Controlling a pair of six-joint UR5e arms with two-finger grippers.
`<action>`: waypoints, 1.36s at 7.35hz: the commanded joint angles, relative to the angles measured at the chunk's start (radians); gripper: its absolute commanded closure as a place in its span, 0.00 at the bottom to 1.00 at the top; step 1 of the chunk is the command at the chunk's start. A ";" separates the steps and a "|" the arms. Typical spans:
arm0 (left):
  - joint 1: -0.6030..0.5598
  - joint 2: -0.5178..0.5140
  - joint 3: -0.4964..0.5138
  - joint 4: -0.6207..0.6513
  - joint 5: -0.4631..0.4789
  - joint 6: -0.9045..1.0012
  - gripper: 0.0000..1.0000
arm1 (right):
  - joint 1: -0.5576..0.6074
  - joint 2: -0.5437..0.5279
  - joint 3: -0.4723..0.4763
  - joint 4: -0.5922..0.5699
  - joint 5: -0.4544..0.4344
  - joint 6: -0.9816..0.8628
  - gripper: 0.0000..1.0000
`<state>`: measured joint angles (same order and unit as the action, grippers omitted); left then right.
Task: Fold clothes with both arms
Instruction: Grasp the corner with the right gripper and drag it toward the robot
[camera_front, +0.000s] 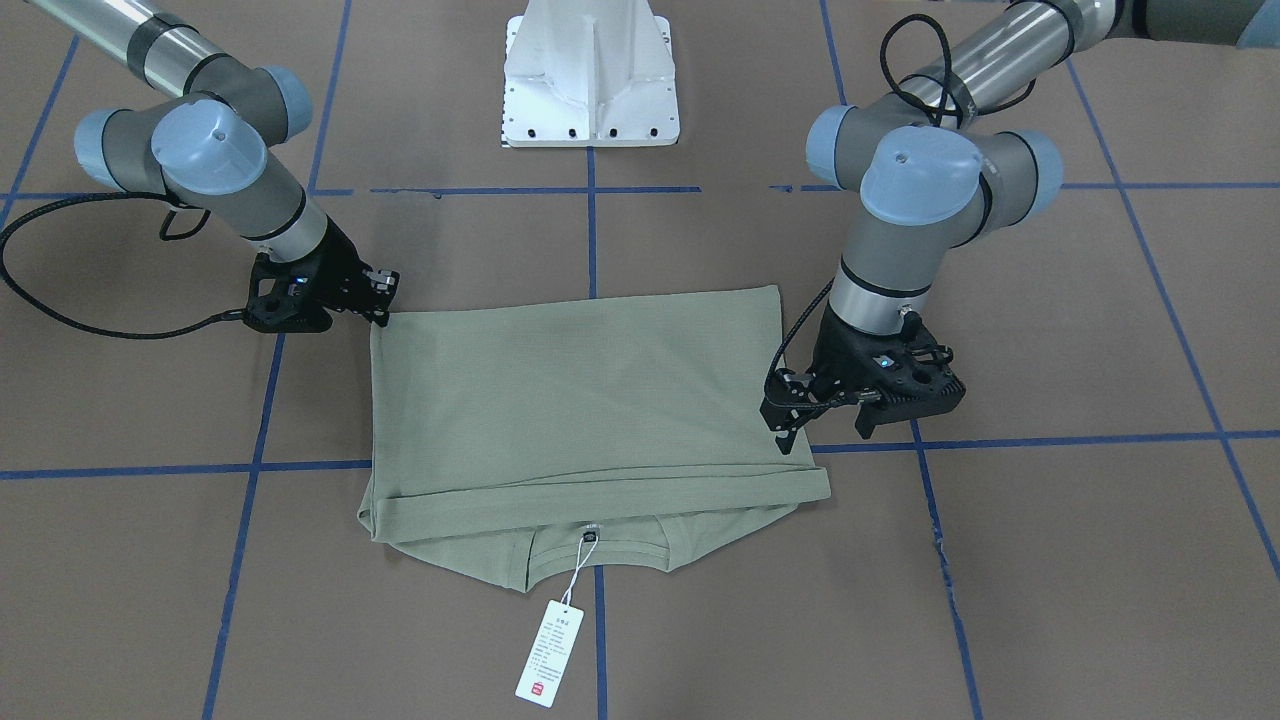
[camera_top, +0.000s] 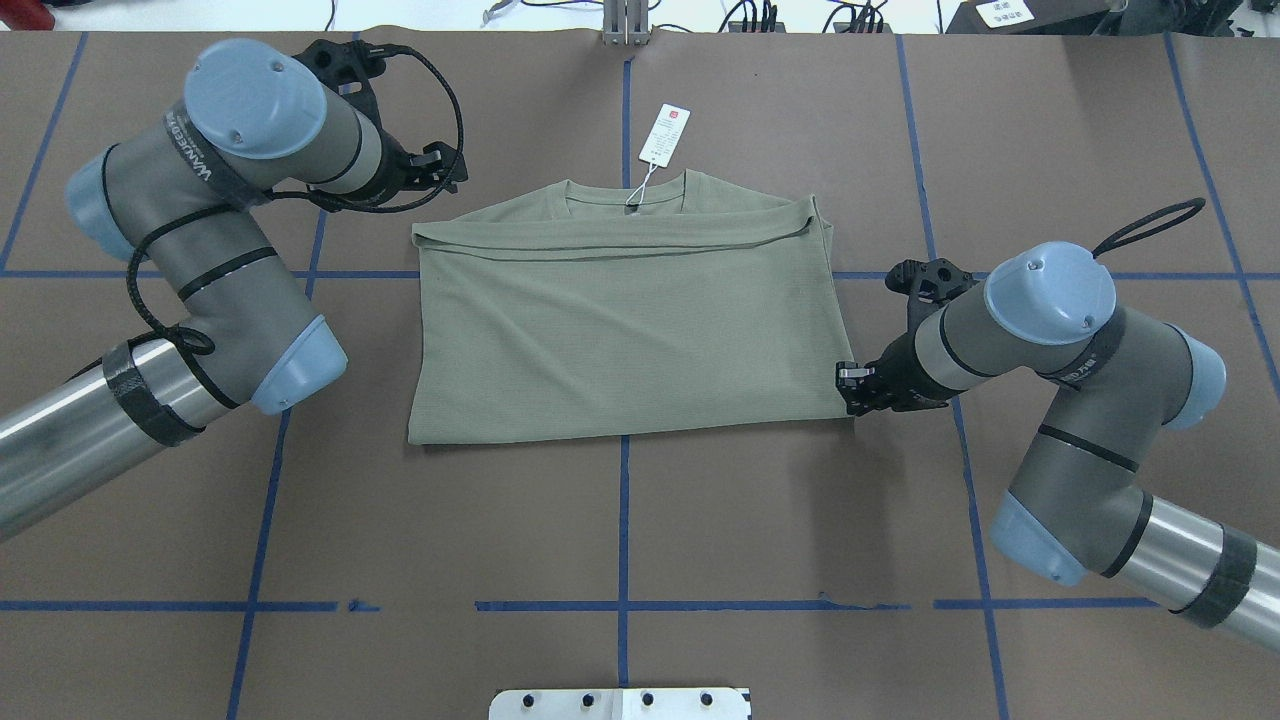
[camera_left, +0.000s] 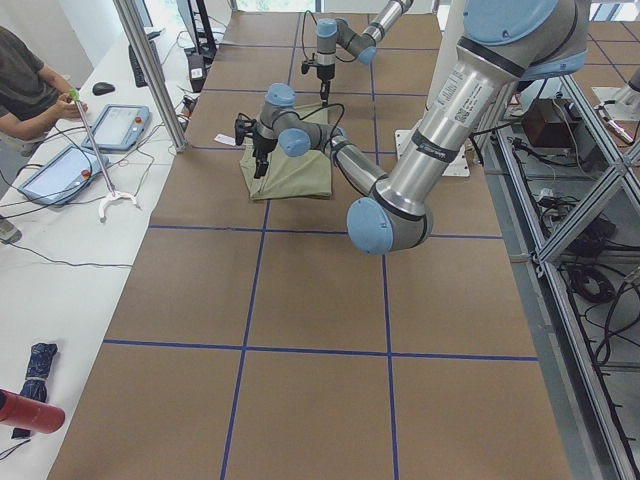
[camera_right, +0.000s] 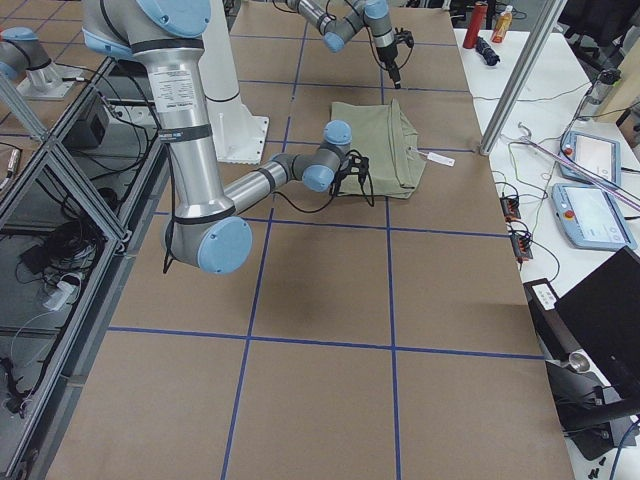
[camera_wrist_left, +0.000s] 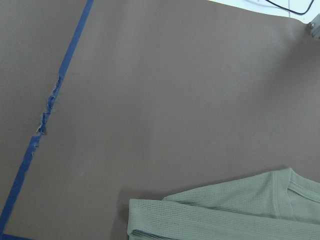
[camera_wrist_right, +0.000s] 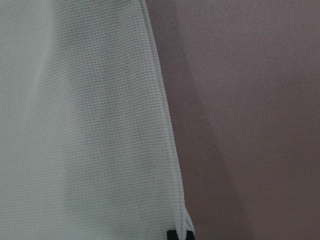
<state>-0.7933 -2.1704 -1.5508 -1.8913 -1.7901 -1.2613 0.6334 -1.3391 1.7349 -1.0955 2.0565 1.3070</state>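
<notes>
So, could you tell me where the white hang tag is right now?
In the overhead view the hang tag lies at top centre, just beyond the shirt's collar, beside the blue centre line.

The left arm (camera_top: 220, 290) and right arm (camera_top: 1080, 420) had shiny silver tube links, grey joints with rounded light blue caps, black bands, looped black braided cables and white lettering.

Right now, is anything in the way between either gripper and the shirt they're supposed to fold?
Nothing visible is. The left gripper hangs open by the collar-end corner of the shirt, and the right gripper has its fingers at the diagonally opposite corner. The hang tag lies on the table past the collar, away from both.
</notes>
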 joint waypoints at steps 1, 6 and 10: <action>0.000 0.000 -0.003 0.000 0.001 -0.001 0.00 | 0.002 -0.023 0.030 0.000 0.002 0.000 1.00; 0.012 0.000 -0.055 0.024 0.002 -0.053 0.01 | -0.318 -0.481 0.492 0.009 -0.001 0.095 1.00; 0.043 0.020 -0.117 0.067 0.002 -0.064 0.01 | -0.503 -0.529 0.551 0.009 0.005 0.139 0.00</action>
<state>-0.7527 -2.1548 -1.6629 -1.8258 -1.7875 -1.3251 0.1462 -1.8637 2.2675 -1.0862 2.0588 1.4433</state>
